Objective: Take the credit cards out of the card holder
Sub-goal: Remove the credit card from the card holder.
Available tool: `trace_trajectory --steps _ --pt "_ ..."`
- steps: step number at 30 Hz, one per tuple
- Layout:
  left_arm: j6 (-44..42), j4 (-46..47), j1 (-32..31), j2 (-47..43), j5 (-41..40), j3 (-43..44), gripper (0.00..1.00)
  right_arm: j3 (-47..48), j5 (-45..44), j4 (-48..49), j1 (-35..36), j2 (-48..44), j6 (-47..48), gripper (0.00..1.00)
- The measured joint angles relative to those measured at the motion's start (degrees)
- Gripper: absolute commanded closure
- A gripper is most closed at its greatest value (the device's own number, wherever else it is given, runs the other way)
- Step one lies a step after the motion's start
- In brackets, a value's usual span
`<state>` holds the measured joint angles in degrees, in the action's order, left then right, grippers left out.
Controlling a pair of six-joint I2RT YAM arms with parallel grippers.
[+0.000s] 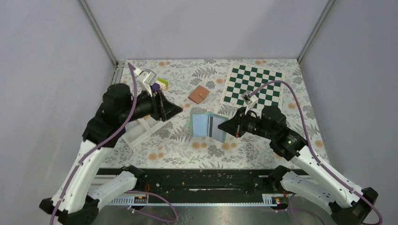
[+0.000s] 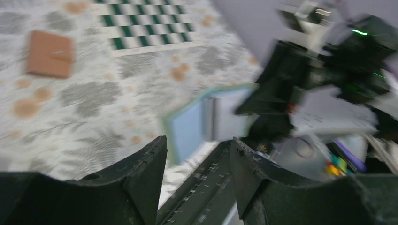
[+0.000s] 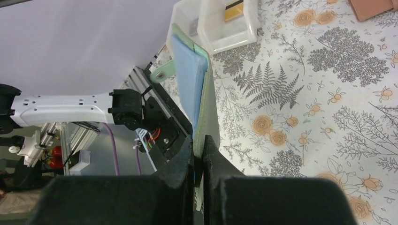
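Card holder (image 1: 205,125) is held opened out in the air above the middle of the flower-printed surface (image 1: 164,154), just beyond the arms' bases. Its pale green cover is outermost and its blue pages face up. The right fingers (image 1: 231,126) are pressed together on the right-hand edge of the cover. The right wrist view shows that thin green edge pinched between them and the blue pages running away from the grip. The holder is raised off the surface.

To the holder's left, partly under the left arm, stands a clear plastic tray (image 1: 140,132). The right wrist view shows one yellow-orange credit card (image 3: 233,9) with a dark stripe inside a compartment of the tray. I cannot tell whether other cards are tucked among the holder's pages.

The left fingers (image 1: 177,111) hang a little farther back, left of the holder and apart from it. They are spread partway with nothing between them. The left wrist view is blurred.

Farther on, a small brown wallet (image 1: 199,94) lies closed and flat. A few small coloured pieces (image 1: 159,84) sit at the back left, and a green-and-white chessboard mat (image 1: 256,84) is at the back right.
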<state>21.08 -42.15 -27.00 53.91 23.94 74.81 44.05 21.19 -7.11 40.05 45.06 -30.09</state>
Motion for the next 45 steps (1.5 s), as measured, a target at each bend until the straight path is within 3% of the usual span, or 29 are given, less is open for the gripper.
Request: trace_trajectory --steps 6,12,20,25,32,37,45 --pt "11.0 20.0 -4.7 -6.1 13.4 -14.0 0.46 0.0 2.0 0.8 0.0 -0.3 0.2 1.00" --pt "16.5 31.8 -7.9 -1.7 15.4 -24.1 0.45 -0.9 5.6 6.6 -0.1 -2.6 -1.4 1.00" --pt "21.0 46.2 -8.4 -1.1 18.9 -28.9 0.48 -4.4 8.5 15.9 -0.4 -3.7 -5.4 1.00" --pt "22.4 51.1 -8.5 -3.0 20.3 -31.2 0.56 -4.8 9.0 17.4 -0.4 -3.4 -6.3 1.00" --pt "26.1 57.9 -8.6 -3.2 22.3 -32.0 0.59 -5.4 11.0 20.5 -0.4 -3.4 -7.8 1.00" --pt "27.9 60.0 -8.7 -3.2 22.8 -32.7 0.53 -5.5 11.5 21.4 -0.4 -3.2 -8.2 1.00" --pt "27.8 59.2 -8.8 -3.4 22.8 -33.0 0.52 -5.5 11.5 21.6 -0.4 -3.0 -8.4 1.00"
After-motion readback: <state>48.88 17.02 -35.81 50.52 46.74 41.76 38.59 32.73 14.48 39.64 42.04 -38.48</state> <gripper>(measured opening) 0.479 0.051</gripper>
